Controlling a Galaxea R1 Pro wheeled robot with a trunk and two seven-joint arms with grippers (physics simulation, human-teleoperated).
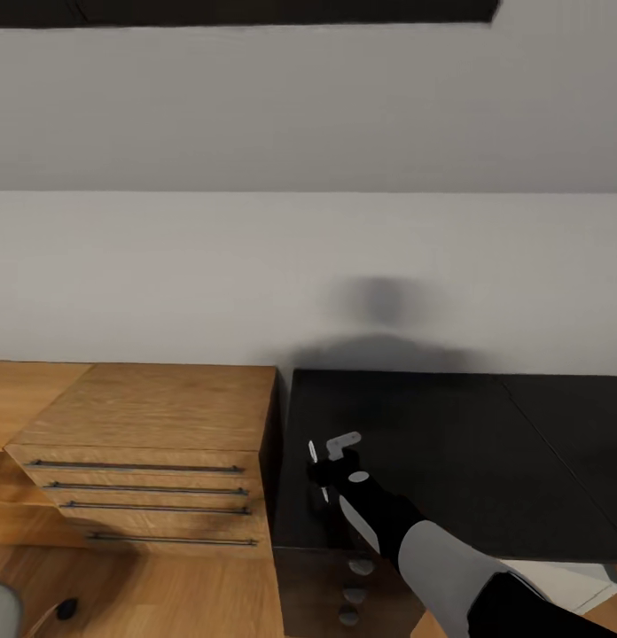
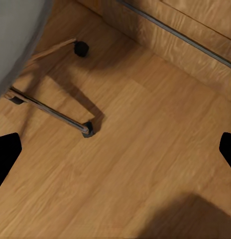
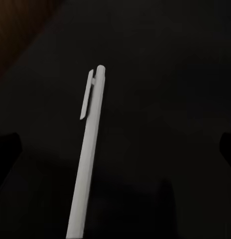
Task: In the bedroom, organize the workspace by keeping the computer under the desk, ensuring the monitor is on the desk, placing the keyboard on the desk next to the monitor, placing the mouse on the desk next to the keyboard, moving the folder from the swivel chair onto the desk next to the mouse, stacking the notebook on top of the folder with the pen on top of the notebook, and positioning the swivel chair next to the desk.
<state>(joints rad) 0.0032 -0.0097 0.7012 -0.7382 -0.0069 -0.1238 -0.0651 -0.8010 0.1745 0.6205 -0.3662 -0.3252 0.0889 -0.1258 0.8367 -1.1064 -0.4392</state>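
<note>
**Operator A:** Since the pen (image 3: 88, 154) is the item to grasp, report its position and the state of both grippers.

**Operator B:** The right gripper (image 1: 331, 461) is over the near left corner of the desk (image 1: 486, 461). In the right wrist view the pen runs out from between the fingers over the black top, clip end farthest from the gripper. Its long axis follows the line of the fingers. The fingers stand wide open on either side of it, and its lower end is cut off at the frame edge. The pen lies on the top.

**Operator A:** Left arm?

**Operator B:** The left wrist view looks down on the wood plank floor (image 2: 145, 149), with the swivel chair (image 2: 16, 45) base and castors near. The left fingertips stand wide apart with nothing between them. The right arm is the one at the desk.

**Operator A:** Surface and room?

**Operator B:** The visible desk top is matte black and bare where the gripper is. A wooden drawer cabinet (image 1: 153, 461) stands just left of the desk, against a grey wall (image 1: 308, 266). Judgement: the pen belongs on the notebook, so the arm must carry it there.
</note>
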